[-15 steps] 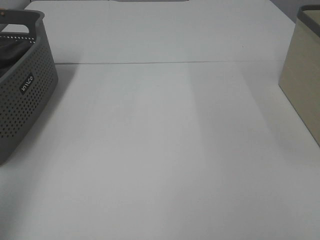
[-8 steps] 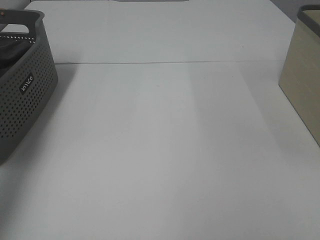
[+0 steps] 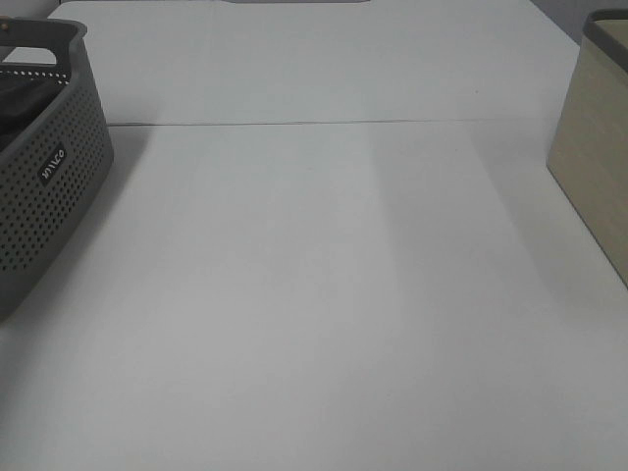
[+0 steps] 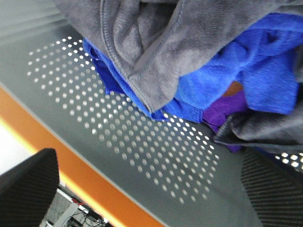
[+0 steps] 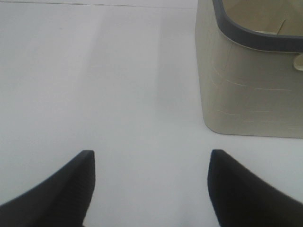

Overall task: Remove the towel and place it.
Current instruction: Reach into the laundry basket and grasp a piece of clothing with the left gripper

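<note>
You have one dark charcoal-grey terry cloth towel [image 4: 156, 42] to deal with, and it lies crumpled inside the grey perforated plastic basket [image 4: 142, 142], on top of the pile. Its hemmed edge drapes down over one bright blue cloth [image 4: 246, 71], and one purple cloth [image 4: 222, 111] peeks out just below the blue. A second dark grey fold [image 4: 265, 127] lies beside the purple cloth; you cannot tell whether it belongs to the same towel or to another piece.

Your left gripper [image 4: 150, 184] hangs above the basket, just beside the perforated wall and short of the towel. Its two black fingers [image 4: 28, 189] stand spread as wide as they go, with nothing between them and no cloth touching either one.

From the high camera, the basket [image 3: 39, 216] sits at the left edge of the white table [image 3: 324, 294], with something dark showing over its rim. One beige rectangular bin [image 3: 594, 177] with a dark grey rim stands at the right edge, well apart from the basket. That makes two containers in all, with bare tabletop between them.

Your right gripper [image 5: 151, 165] hovers over the bare table [image 5: 94, 85], near the beige bin [image 5: 246, 90]. Its two dark fingers [image 5: 61, 189] are parted wide and it holds nothing.
</note>
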Action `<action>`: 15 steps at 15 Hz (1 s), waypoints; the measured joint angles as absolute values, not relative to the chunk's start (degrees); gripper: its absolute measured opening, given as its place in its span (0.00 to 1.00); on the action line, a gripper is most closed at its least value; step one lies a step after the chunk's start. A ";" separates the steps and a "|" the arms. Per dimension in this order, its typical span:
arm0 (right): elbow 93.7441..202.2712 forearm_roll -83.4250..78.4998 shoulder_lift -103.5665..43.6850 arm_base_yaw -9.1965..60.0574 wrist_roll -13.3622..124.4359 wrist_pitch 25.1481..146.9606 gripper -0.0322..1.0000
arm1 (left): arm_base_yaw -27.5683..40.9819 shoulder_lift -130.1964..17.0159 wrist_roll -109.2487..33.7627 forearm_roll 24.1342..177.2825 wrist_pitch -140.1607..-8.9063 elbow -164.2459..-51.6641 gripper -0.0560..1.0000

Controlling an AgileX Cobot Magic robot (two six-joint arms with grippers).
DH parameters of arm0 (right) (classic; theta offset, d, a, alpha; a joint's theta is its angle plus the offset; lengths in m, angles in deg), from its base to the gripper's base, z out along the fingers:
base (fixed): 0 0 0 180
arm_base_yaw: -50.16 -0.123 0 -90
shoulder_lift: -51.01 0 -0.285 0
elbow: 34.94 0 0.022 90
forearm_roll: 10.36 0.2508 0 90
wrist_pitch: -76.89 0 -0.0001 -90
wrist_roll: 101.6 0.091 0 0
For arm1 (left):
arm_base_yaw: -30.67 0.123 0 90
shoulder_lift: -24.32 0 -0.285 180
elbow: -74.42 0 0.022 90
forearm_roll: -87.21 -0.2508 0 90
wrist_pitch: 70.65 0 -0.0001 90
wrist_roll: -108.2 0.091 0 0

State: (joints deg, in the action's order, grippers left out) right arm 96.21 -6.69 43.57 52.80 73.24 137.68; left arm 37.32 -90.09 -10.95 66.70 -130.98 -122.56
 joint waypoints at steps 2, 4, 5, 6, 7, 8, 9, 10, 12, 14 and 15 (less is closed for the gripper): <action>96.21 -6.69 43.57 52.80 73.24 137.68 0.67 | 37.32 -96.56 -10.09 66.24 -127.60 -125.03 0.99; 96.21 -6.69 43.57 52.80 73.24 137.68 0.67 | 37.32 -99.89 -10.09 66.30 -125.77 -125.26 0.99; 96.21 -6.69 43.57 52.80 73.24 137.68 0.67 | 37.32 -100.98 -9.92 66.35 -125.48 -125.26 0.99; 96.21 -6.69 43.57 52.80 73.24 137.68 0.67 | 37.32 -101.83 -9.75 66.41 -125.20 -125.26 0.99; 96.21 -6.69 43.57 52.80 73.24 137.68 0.67 | 37.32 -102.47 -9.41 66.41 -124.85 -125.26 0.99; 96.21 -6.69 43.57 52.80 73.24 137.68 0.67 | 37.32 -102.98 -9.01 66.58 -124.74 -125.26 0.99; 96.21 -6.69 43.57 52.80 73.24 137.68 0.67 | 37.32 -103.32 -8.72 66.70 -124.68 -125.31 0.99; 96.21 -6.69 43.57 52.80 73.24 137.68 0.67 | 37.32 -103.50 -8.66 66.76 -124.62 -125.31 0.99; 96.21 -6.69 43.57 52.80 73.24 137.68 0.67 | 37.32 -103.55 -8.66 66.87 -124.62 -125.31 0.91; 96.21 -6.69 43.57 52.80 73.24 137.68 0.67 | 37.32 -103.67 -8.66 67.56 -124.62 -125.31 0.73; 96.21 -6.69 43.57 52.80 73.24 137.68 0.67 | 37.32 -103.67 -8.66 68.53 -124.62 -125.31 0.62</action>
